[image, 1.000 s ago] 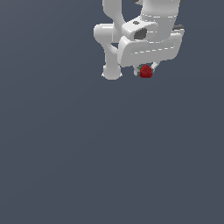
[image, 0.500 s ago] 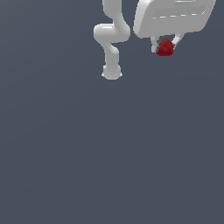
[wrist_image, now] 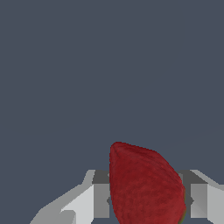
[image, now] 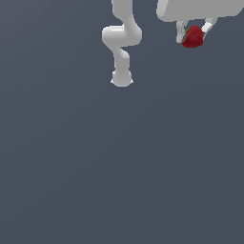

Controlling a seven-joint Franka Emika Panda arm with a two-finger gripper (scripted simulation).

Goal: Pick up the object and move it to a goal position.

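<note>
The object (image: 193, 37) is a small dark-red strawberry-shaped lump with a touch of green near its top. It hangs high at the exterior view's upper right, held between the two white fingers (image: 180, 32) of my gripper (image: 194, 34), well above the grey floor. In the wrist view the object (wrist_image: 144, 183) fills the space between the grey fingers (wrist_image: 99, 199), its pointed end sticking out past them. The gripper is shut on it. The hand above it runs out of the frame.
The white arm's base (image: 121, 78) stands on the flat grey floor (image: 119, 167) at the exterior view's upper middle, with its elbow links (image: 122, 35) rising above it. No goal marker shows.
The gripper has carried the object up and toward the exterior view's right, away from the arm's base. The hand looks larger and is now partly cut off by the frame's top edge.
</note>
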